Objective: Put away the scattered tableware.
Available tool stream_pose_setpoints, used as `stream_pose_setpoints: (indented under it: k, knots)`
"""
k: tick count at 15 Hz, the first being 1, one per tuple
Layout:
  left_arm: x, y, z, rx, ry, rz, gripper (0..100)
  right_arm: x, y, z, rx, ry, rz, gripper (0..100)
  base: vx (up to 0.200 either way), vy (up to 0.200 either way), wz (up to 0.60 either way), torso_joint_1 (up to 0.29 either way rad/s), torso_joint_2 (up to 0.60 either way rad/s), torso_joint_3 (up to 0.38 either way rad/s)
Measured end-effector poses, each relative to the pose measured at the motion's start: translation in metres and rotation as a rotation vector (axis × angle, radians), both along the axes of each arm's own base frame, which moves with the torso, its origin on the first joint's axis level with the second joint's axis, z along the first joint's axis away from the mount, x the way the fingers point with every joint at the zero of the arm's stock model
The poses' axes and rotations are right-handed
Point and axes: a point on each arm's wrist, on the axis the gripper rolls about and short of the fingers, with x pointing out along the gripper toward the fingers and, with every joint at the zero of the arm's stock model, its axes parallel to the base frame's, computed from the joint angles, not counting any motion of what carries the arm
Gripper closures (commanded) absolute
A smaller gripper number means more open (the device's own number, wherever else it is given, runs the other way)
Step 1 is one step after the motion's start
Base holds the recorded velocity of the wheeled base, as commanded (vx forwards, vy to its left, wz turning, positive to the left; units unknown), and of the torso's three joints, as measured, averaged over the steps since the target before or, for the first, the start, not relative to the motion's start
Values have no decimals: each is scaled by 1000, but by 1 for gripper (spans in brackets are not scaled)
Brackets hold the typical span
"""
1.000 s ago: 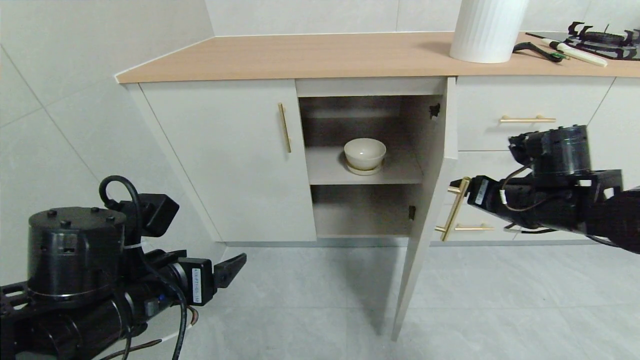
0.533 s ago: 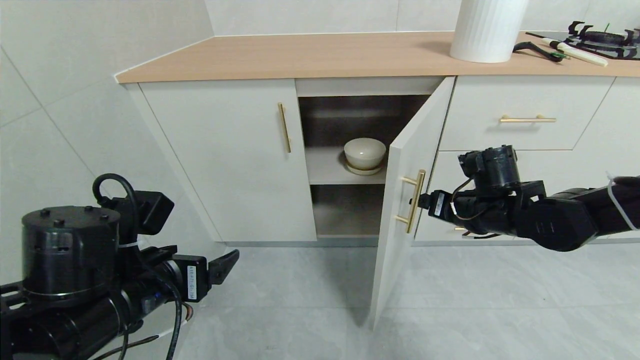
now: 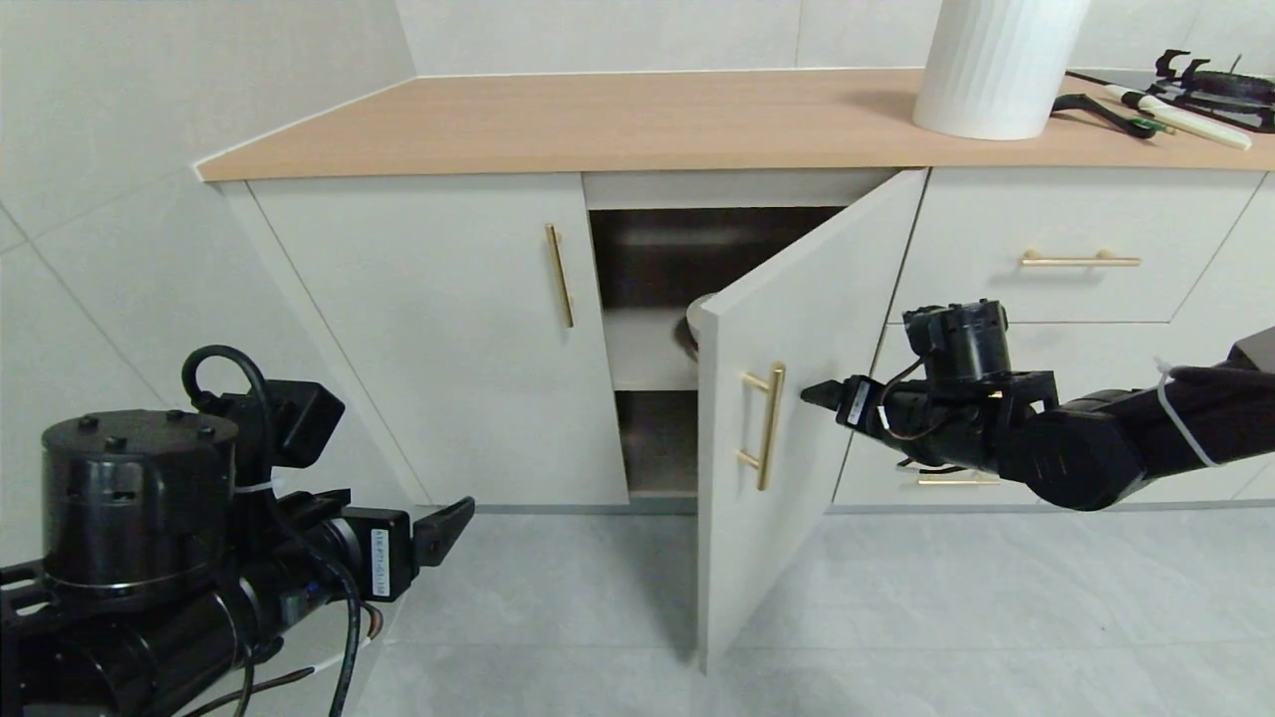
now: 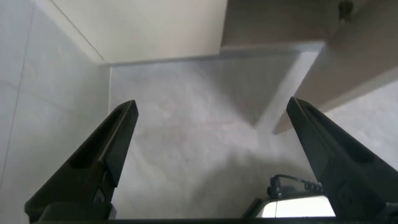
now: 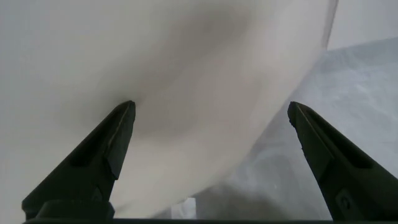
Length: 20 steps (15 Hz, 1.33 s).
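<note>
Right gripper (image 3: 815,394), fingers spread and empty, has pushed the cabinet door (image 3: 797,319) ahead of it half shut (bowl (image 3: 692,317) stowed behind); left gripper (image 3: 445,526) likewise wide, empty.

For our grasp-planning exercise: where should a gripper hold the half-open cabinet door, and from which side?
Probably the gold bar handle, from the outer face of the cabinet door, where the right gripper is. It runs upright and stands off the panel, so jaws can straddle it sideways.

Matt wood countertop (image 3: 598,119), brass-look door handle (image 3: 766,426)
</note>
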Motion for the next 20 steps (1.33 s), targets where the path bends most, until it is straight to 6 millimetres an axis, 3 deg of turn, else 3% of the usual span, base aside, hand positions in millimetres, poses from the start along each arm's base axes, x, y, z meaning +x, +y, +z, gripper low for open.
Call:
stream_pose_setpoints:
  k: [3, 11, 20]
  knots:
    - [1, 0, 0, -1, 1, -1, 0, 2, 5, -9, 25, 29, -9, 0, 200, 0, 0, 2, 4, 5]
    - [4, -2, -1, -7, -6, 2, 0, 30, 19, 0, 269, -19, -131, 0, 0, 0, 0, 0, 0, 0]
    - [5, -2, -2, -8, -4, 4, 0, 69, 24, -18, 243, -80, -312, 0, 0, 0, 0, 0, 0, 0]
